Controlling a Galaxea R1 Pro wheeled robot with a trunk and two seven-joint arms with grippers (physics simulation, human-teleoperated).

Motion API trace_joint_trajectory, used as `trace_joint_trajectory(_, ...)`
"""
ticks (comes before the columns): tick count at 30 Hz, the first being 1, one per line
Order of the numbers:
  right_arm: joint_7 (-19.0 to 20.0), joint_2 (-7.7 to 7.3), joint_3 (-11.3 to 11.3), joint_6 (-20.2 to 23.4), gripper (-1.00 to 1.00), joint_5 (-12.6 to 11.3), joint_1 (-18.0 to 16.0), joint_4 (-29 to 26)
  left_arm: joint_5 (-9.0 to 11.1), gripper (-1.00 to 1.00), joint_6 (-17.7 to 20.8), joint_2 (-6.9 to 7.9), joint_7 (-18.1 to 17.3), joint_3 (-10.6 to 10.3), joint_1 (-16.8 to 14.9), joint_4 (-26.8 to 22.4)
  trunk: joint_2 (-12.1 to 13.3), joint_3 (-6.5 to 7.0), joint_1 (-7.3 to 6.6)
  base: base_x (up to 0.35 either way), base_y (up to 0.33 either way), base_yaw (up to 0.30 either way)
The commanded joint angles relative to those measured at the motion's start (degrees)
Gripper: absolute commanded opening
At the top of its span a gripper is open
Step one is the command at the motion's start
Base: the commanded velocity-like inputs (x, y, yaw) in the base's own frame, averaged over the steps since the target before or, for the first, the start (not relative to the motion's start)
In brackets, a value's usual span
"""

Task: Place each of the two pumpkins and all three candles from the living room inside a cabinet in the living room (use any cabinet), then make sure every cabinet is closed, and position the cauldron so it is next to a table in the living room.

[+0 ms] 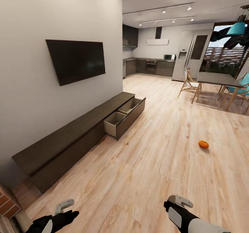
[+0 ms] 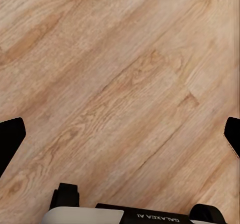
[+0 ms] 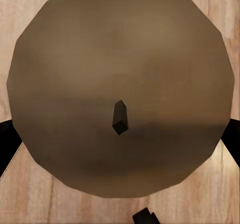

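A candle (image 3: 120,84) is sitting close before the camera, its round brownish-beige top facing the lens with a short dark wick (image 3: 119,117) standing at the centre. Black fingers (image 3: 9,139) are flanking it on either side, above the light wood floor (image 3: 210,204).

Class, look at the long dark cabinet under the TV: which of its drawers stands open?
The drawer at the cabinet's far end, toward the kitchen, is pulled out, showing two beige compartments. The other fronts sit flush and shut.
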Motion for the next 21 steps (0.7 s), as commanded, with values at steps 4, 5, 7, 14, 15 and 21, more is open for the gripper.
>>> trace_joint_trajectory(4, -0.2, 0.05, 0.6, -0.1, -1.00, -0.4, 0.0, 0.0, 0.3, 1.00, 0.3, -0.02, -0.2, 0.3, 0.0, -0.1, 0.0, -0.06, 0.03, 0.318, -0.084, -0.023)
trace_joint_trajectory(5, -0.2, 0.06, 0.6, -0.1, -1.00, -0.4, 0.0, 0.0, 0.3, 1.00, 0.3, -0.04, -0.2, 0.3, 0.0, -0.1, 0.0, -0.06, 0.03, 0.318, -0.085, -0.007)
trace_joint_trajectory(7, -0.1, 0.02, 0.6, -0.1, -1.00, -0.3, 0.0, 0.0, 0.3, 1.00, 0.3, -0.06, -0.2, 0.3, 0.0, -0.1, 0.0, -0.06, 0.03, 0.318, -0.085, -0.004)
trace_joint_trajectory(14, 0.0, 0.03, 0.7, -0.1, -1.00, 0.2, 0.0, 0.3, 0.3, 1.00, 0.3, -0.08, -0.2, 0.3, 0.0, -0.1, 0.0, -0.06, 0.03, 0.318, -0.085, -0.001)
trace_joint_trajectory(15, 0.0, 0.05, 0.7, -0.1, -1.00, 0.0, 0.0, 0.3, 0.3, 1.00, 0.3, -0.08, -0.2, 0.3, 0.0, -0.1, 0.0, -0.06, 0.03, 0.318, -0.085, 0.000)
trace_joint_trajectory(21, -0.1, 0.07, 0.7, -0.1, -1.00, -0.3, 0.0, 0.4, 0.3, 1.00, 0.3, -0.09, -0.2, 0.3, 0.0, -0.1, 0.0, -0.06, 0.03, 0.318, -0.085, 0.000)
